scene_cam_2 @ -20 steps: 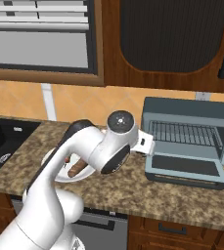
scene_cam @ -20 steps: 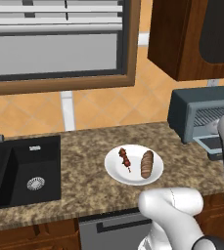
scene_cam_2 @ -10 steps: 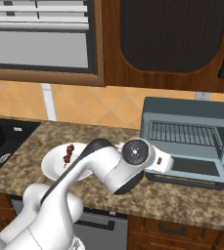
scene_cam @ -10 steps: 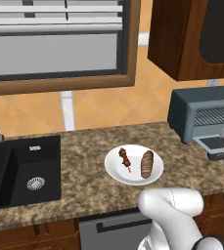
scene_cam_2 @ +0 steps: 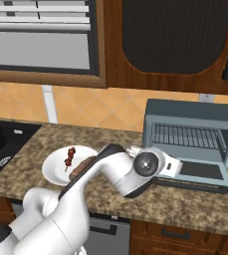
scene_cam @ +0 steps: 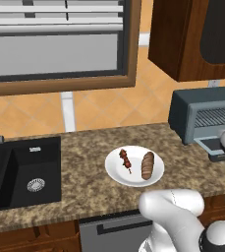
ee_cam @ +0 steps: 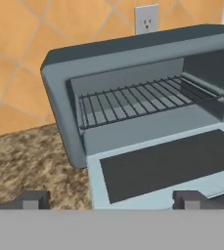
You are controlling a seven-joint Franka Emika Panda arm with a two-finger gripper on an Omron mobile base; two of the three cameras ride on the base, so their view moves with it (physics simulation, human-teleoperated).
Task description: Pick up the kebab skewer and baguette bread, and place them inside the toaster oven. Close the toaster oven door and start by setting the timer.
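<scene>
The skewer (scene_cam: 126, 160) and the baguette (scene_cam: 147, 165) lie side by side on a white plate (scene_cam: 116, 172), the skewer on the side toward the sink (scene_cam: 23, 172), the baguette on the side toward the oven (scene_cam: 202, 115). The plate sits on the speckled stone surface (scene_cam: 79, 152), between the sink and the oven, well apart from the oven. The oven stands at the back of the surface with its door (ee_cam: 167, 163) dropped flat in front of it, the dark window facing up, and a bare wire rack (ee_cam: 138, 100) inside. The claw (ee_cam: 111, 200) hangs low just in front of the open door, its two fingertips (ee_cam: 33, 200) spread wide with nothing between them. A wall socket (ee_cam: 146, 18) shows above the oven.
</scene>
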